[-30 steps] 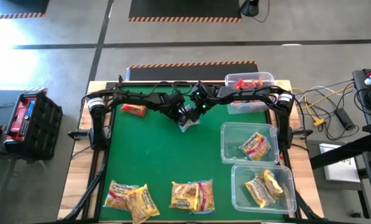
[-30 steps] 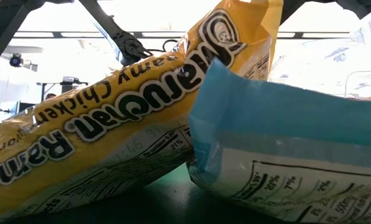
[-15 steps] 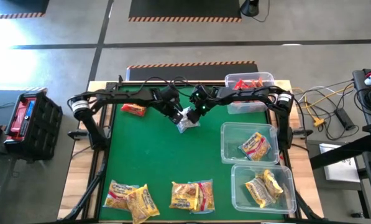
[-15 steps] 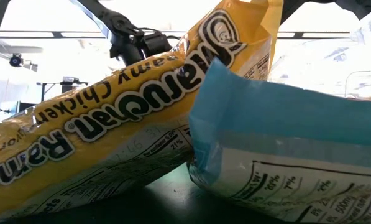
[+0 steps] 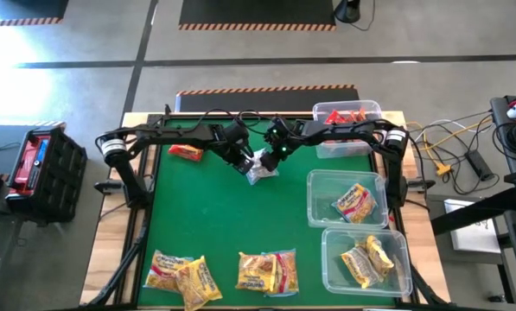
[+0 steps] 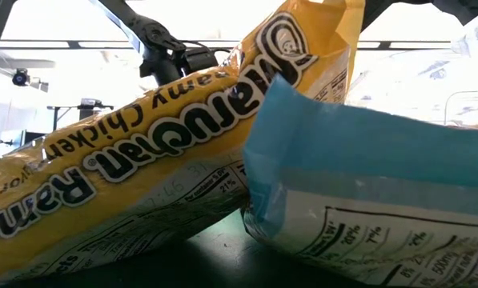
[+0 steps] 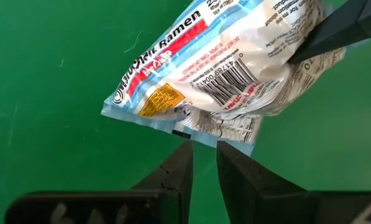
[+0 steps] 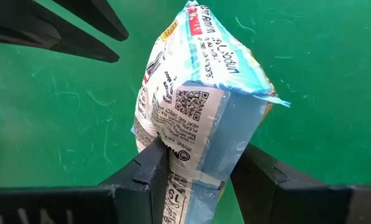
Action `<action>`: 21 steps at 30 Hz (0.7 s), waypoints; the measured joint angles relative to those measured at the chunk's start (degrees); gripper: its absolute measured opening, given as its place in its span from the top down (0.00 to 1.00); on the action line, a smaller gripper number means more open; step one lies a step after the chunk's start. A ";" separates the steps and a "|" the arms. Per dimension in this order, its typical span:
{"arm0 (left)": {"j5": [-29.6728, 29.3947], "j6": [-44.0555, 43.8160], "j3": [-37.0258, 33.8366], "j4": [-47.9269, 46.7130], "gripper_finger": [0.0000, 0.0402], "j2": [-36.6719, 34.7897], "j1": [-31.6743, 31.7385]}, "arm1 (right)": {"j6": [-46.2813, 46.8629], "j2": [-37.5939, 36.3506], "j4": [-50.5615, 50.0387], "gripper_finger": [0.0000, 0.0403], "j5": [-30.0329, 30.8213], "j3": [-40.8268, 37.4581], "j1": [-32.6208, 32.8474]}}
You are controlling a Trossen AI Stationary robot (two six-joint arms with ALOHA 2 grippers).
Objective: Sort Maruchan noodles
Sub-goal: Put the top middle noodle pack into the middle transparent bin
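The green tabletop (image 5: 206, 225) spreads out below both hands. Well apart from the right hand (image 8: 197, 177) sit three clear bins (image 5: 346, 197) with packets inside, and loose yellow packets (image 5: 266, 269) lie at the edge farthest from both hands. That right hand pinches a blue-and-white noodle packet (image 8: 201, 106) between its fingers, upright. The left hand (image 7: 202, 163), fingers nearly pressed together and holding nothing, hangs just beside the same packet.

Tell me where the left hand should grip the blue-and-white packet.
Probably the free bottom edge of the blue-and-white packet, coming from its own side. The right hand is clamped on the opposite end, and the flat seam facing the nearly shut left hand suits a pinch once it opens.
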 joint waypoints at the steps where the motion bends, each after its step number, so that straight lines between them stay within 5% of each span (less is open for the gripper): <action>1: 0.00 0.00 0.00 0.00 0.86 0.00 0.00 | -0.02 -0.17 -0.04 0.67 -0.02 -0.06 0.00; 21: -0.04 0.26 0.00 0.04 0.86 -0.06 0.00 | -4.99 -3.56 -5.77 0.75 -0.17 3.85 -1.36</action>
